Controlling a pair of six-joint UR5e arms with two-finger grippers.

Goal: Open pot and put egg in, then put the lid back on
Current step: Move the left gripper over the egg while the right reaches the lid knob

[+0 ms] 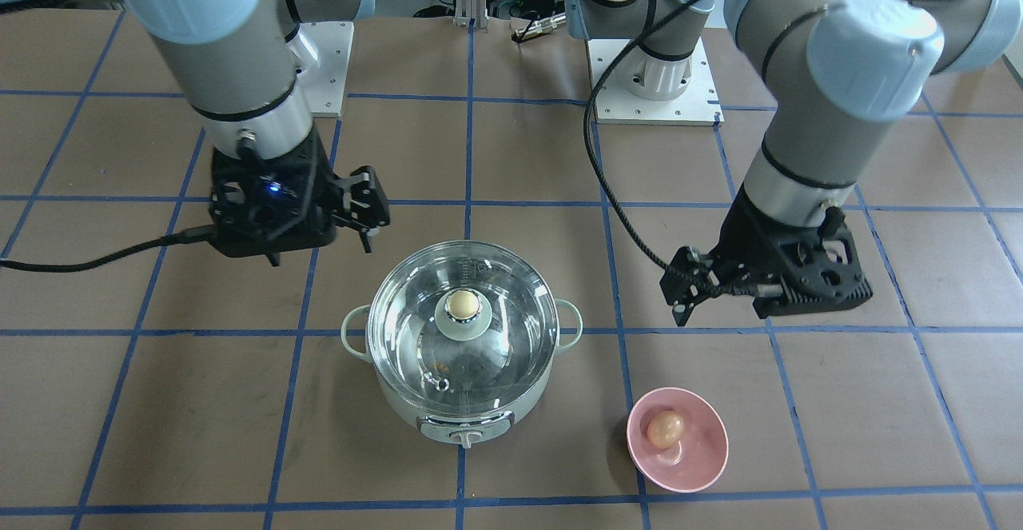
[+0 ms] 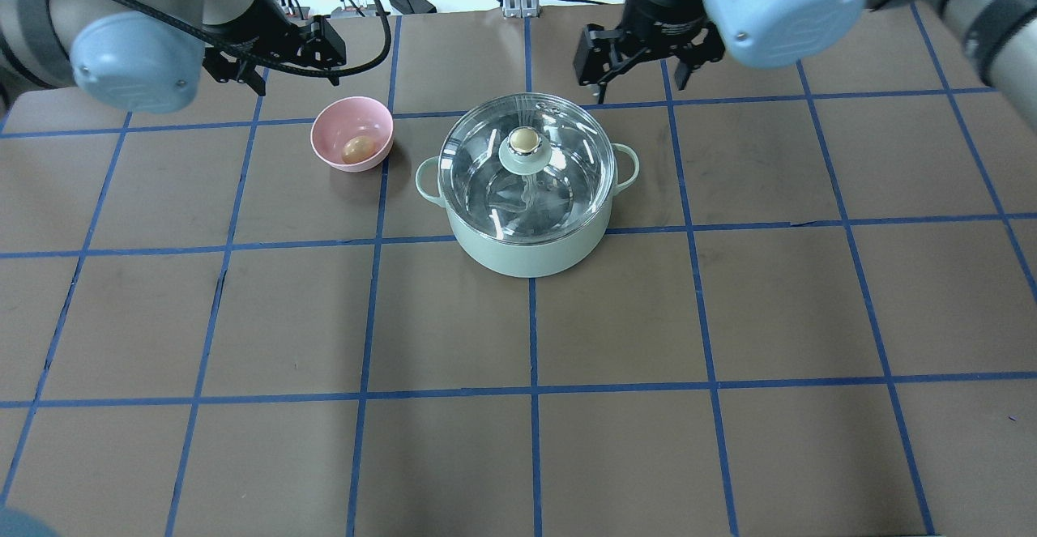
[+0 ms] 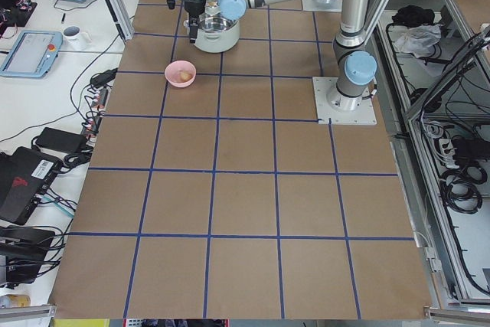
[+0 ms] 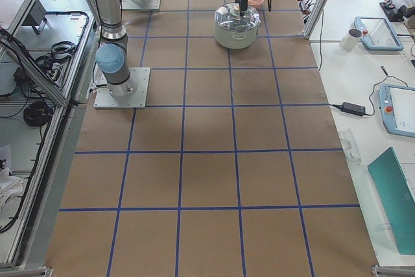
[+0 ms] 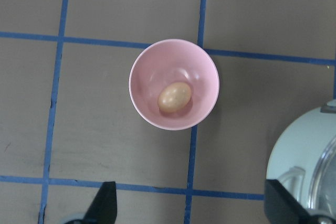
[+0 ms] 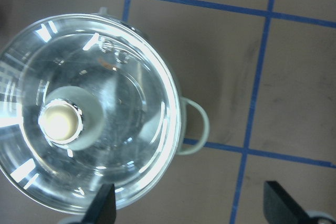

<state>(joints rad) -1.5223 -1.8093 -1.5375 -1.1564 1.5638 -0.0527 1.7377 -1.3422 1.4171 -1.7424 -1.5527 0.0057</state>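
The mint-green pot (image 1: 463,406) stands on the table with the clear glass lid (image 1: 415,330) seated on it, the beige knob on top. The egg (image 1: 665,428) lies in a pink bowl (image 1: 703,466) beside the pot. My left gripper (image 1: 686,294) hovers open above and behind the bowl; the left wrist view shows the egg (image 5: 175,97) in the bowl (image 5: 144,64), above my open left gripper (image 5: 194,208). My right gripper (image 1: 368,210) hovers open and empty behind the pot; in the right wrist view, my open right gripper (image 6: 191,208) is beside the lid (image 6: 131,93).
The table is brown paper with a blue tape grid (image 2: 531,391). The arm base plates (image 1: 651,86) stand at the robot's side of the table. Cables (image 1: 96,258) trail from the right wrist. The pot's loop handles (image 2: 628,166) stick out at both sides.
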